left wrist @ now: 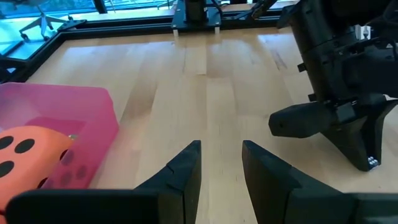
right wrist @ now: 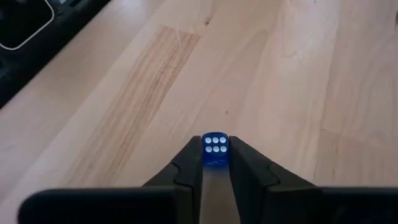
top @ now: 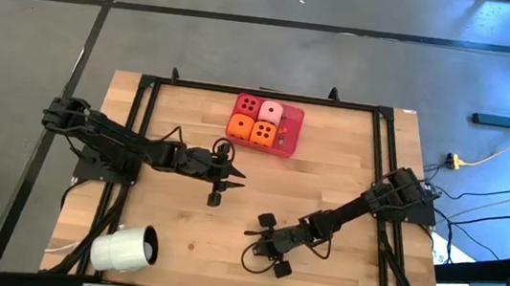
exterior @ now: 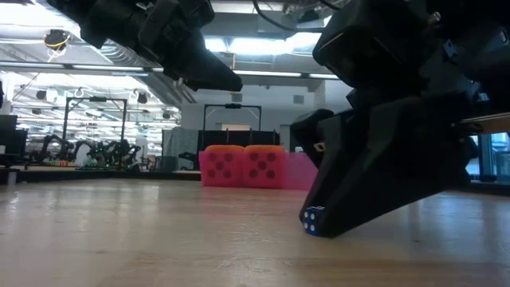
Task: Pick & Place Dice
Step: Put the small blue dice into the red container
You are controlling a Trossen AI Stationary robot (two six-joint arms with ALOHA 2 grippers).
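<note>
Four soft dice sit in the pink-red tray (top: 287, 135) near the far edge: a red die (top: 248, 107), a pale pink die (top: 271, 114) and two orange dice (top: 240, 127) (top: 263, 132). In the left wrist view one orange die (left wrist: 25, 155) shows inside the tray (left wrist: 68, 115). My left gripper (top: 235, 177) (left wrist: 221, 168) hovers open above the table's middle, just near of the tray. My right gripper (top: 251, 244) (right wrist: 215, 163) is low near the table's near edge, shut on a tiny blue die (right wrist: 215, 148) with white pips. My right gripper pinches the small blue die (exterior: 312, 222) between its two fingertips (right wrist: 191, 163), which meet its opposite side faces. The fingers slant down from the table's right side. The die sits at the very tips, down at the tabletop; I cannot tell whether it touches the wood.
A white cup (top: 124, 249) lies on its side at the near left corner. A black frame (top: 145, 92) runs around the wooden tabletop. Bare wood lies between the two grippers and left of the tray.
</note>
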